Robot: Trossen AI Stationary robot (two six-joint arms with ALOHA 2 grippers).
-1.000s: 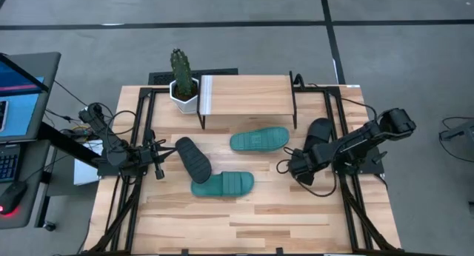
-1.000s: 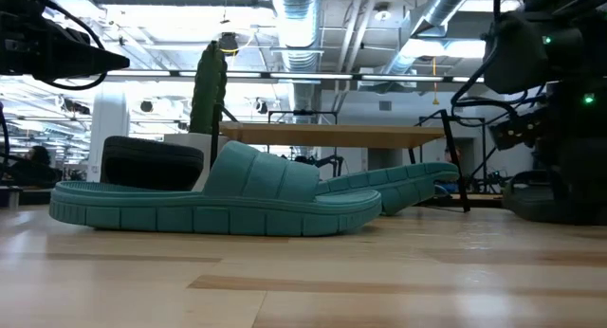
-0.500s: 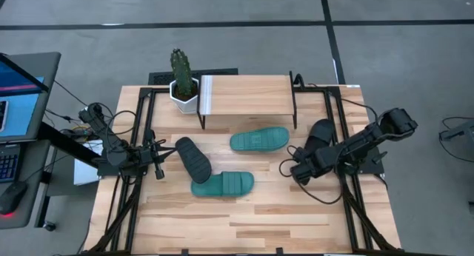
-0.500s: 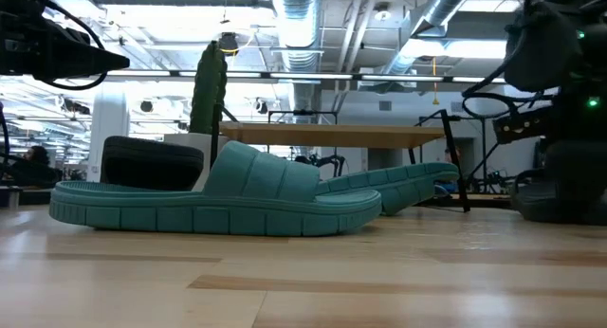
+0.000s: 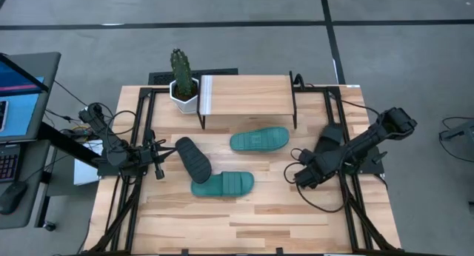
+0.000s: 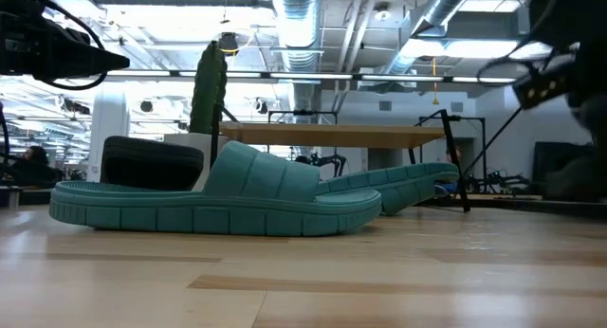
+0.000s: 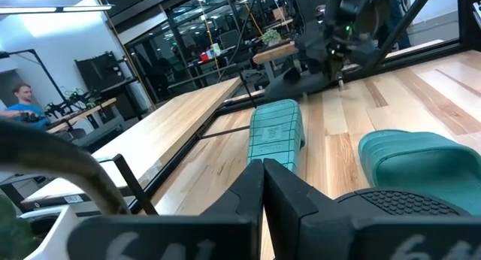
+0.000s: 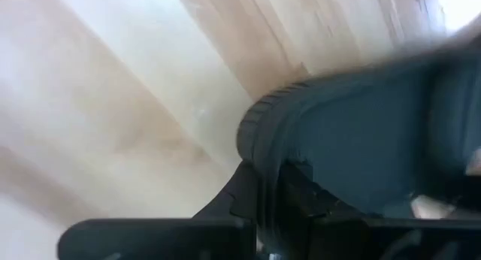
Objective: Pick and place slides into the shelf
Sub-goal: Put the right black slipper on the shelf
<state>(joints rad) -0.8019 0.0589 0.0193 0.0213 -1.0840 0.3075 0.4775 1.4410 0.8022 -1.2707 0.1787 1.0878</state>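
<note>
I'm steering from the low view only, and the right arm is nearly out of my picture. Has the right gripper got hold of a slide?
Observer: Yes. The right wrist view shows the right gripper shut on the rim of a black slide.
Operator: Where is the left gripper?
Observer: The left gripper is shut and empty at the table's left side, beside the other black slide.
Operator: Is any slide on the shelf?
Observer: No. From above, the top board of the shelf holds no slide. One teal slide lies on the table just in front of it.
</note>
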